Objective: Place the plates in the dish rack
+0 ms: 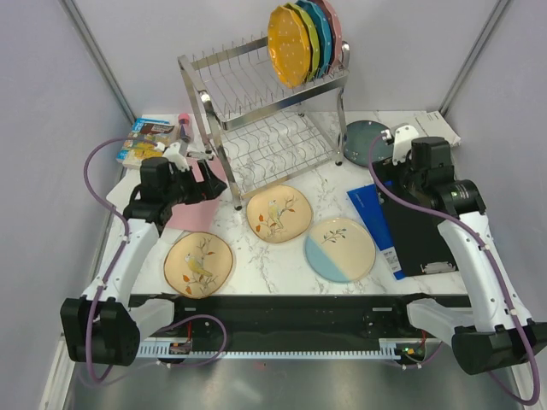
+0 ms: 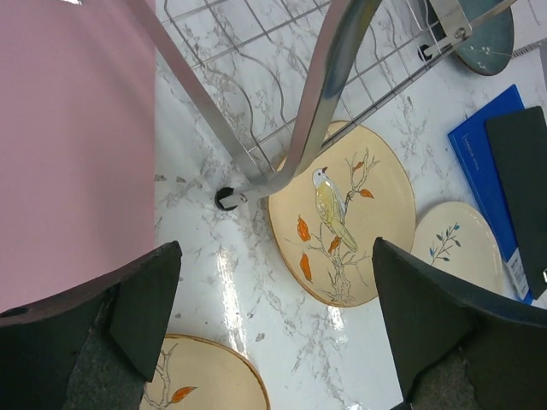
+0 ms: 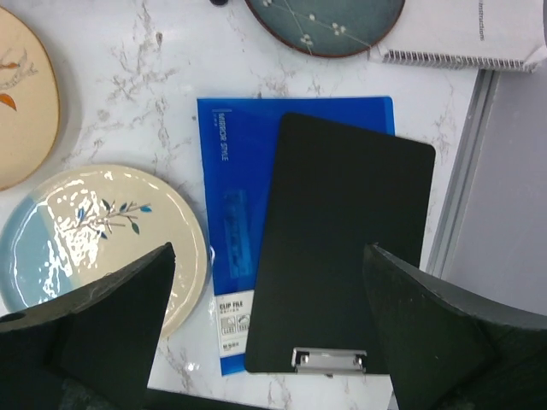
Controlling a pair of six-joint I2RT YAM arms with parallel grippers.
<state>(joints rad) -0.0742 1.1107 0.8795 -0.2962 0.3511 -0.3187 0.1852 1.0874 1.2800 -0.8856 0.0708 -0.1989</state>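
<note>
White marble-patterned desk, walled by pale grey panels, carries everything in sight. The left pincer [image 2: 273, 290] hangs spread and empty above the desk, near the front-left leg of the dish rack [image 2: 329, 85]. Between its fingers in the wrist view lies one bird plate [image 2: 342, 226], flat, just beside the rack's black foot [image 2: 226, 198]. A second bird plate [image 2: 201, 380] shows at the bottom edge, apart from the first. A pink sheet [image 2: 68, 145] fills the left of that view.

The right pincer [image 3: 269, 273] is also spread and grips nothing. It hovers over a black clipboard [image 3: 342, 248] that overlaps a blue file folder [image 3: 231, 171]. To the folder's left lies the half-blue plate [image 3: 94, 231], flat, its rim touching or just over the folder's edge. Beyond the folder rests the dark teal plate [image 3: 325, 21], with a spiral notebook [image 3: 461, 34] beside it.

From above, the rack stands at the back centre of the desk. Its lower tier holds nothing, and its upper tier holds upright scalloped plates [image 1: 295, 43] in yellow, green, blue and pink at the right end. All four dinner plates lie on the desk, none in the rack.
</note>
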